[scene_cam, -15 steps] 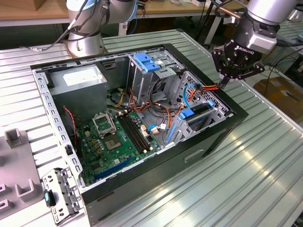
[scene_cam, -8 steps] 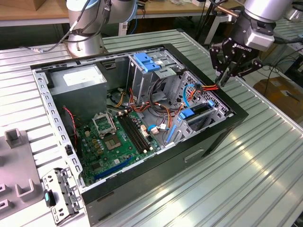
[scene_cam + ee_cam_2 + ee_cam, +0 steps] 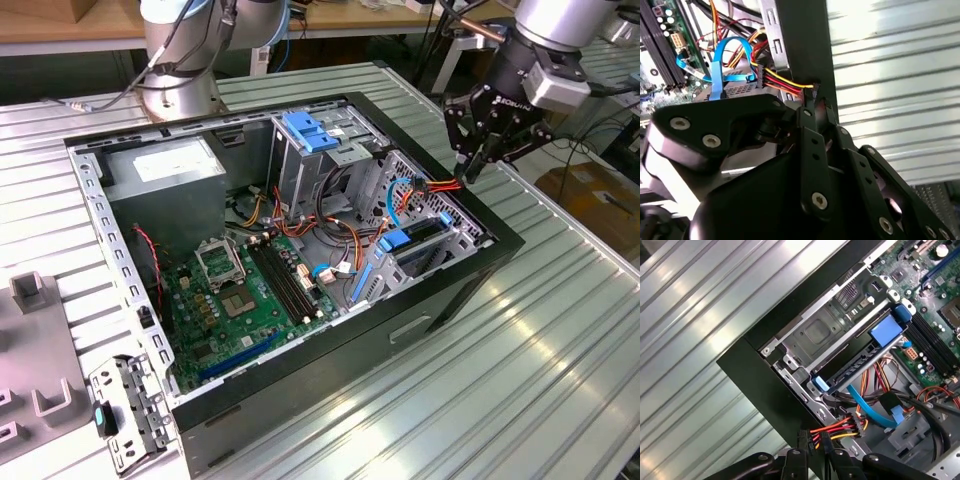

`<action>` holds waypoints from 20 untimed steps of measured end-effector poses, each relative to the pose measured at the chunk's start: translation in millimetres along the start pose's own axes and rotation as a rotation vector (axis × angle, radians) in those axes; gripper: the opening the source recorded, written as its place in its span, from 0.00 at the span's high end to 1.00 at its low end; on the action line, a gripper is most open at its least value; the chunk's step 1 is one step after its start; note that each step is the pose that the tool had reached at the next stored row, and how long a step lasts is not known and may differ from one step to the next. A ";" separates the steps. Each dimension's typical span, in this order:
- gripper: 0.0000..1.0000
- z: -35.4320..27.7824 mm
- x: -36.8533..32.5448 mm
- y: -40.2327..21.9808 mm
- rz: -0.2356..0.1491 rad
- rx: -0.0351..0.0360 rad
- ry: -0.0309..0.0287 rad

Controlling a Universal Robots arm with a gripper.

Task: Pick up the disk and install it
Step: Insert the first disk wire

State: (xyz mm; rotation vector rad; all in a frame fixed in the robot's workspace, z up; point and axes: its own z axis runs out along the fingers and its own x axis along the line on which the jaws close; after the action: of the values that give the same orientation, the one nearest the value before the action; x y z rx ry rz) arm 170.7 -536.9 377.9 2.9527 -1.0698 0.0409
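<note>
The hand (image 3: 468, 172) hangs in the upper part of the exterior view's right, over the black rim of the computer case (image 3: 450, 290). Its fingers (image 3: 794, 465) are drawn narrow, almost tip to tip. The end of the power cable (image 3: 840, 430) — a bundle of red, yellow and black wires — runs right up between the tips. I judge that the hand pinches the cable's plug and carries no disk.

Just past the tips, the disk (image 3: 860, 365) lies dark and flat inside the metal drive cage (image 3: 815, 335) at the case's edge, with a blue rail tab (image 3: 885, 332) showing at its end. So the pick-up and the slide into the cage look done. What seems left is the wiring, since the power cable's end sits at the hand, apart from the disk. A thin blue cable (image 3: 862, 402) curves beside the disk, and I cannot tell where it ends.

Farther in lies the green circuit board (image 3: 240, 290), and beyond it the wide blue latch (image 3: 310, 130) tops the taller cage. The ribbed bench (image 3: 560, 350) spreads around the case.

The plug itself is covered by the fingertips — the grip is a judgement, not a thing seen. The disk's socket end is tucked under wires, and whether its rails have clicked home cannot be made out. In the second wrist view the hand's own body blocks most of the cage.
</note>
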 end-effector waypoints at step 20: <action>0.84 2.5 1.5 -1.2 -0.114 0.0044 0.0011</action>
State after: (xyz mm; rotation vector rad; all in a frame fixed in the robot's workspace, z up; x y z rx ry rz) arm 172.7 -536.9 375.4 3.0109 -0.9006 0.0447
